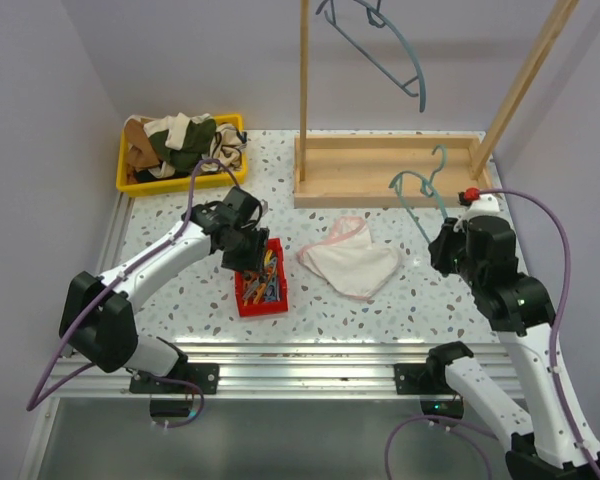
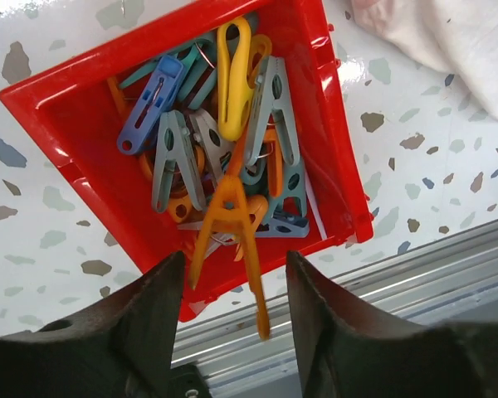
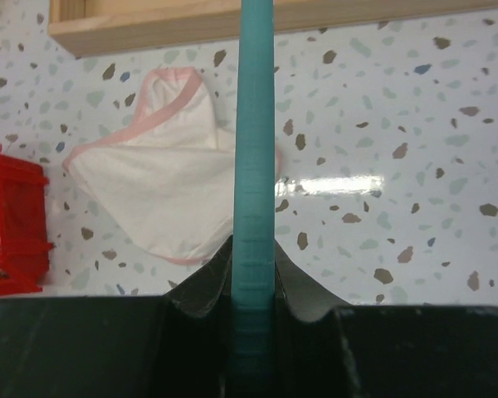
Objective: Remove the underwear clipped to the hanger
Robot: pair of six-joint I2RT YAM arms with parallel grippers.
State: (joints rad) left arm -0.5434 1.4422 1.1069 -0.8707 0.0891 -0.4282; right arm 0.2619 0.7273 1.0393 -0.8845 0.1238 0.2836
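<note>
Underwear [image 1: 348, 258], white with pink trim, lies flat on the counter [image 1: 430, 300] between the two arms, just right of the red bin [image 1: 260, 308] and apart from the hanger [image 3: 254, 124]. The left arm reaches up and to the right from its base, wrist bent down, so the left gripper [image 1: 252, 262] points into the red bin. The right arm stands folded at the right side, with the right gripper [image 1: 442, 232] aimed toward the wooden rack [image 1: 380, 190]. The left wrist view shows what the top view hides: the fingers [image 2: 149, 323] are spread, and an orange peg [image 2: 232, 240] sits between them, its tip past the bin's near rim, above a heap of blue, grey, yellow and teal pegs [image 2: 216, 124]. The right wrist view shows the right gripper clamped on the hanger's teal bar, which runs straight up across the underwear. Only the top view shows a second hanger [image 1: 420, 80] on the rack and a yellow bin [image 1: 180, 184] of clothes at the far left.
</note>
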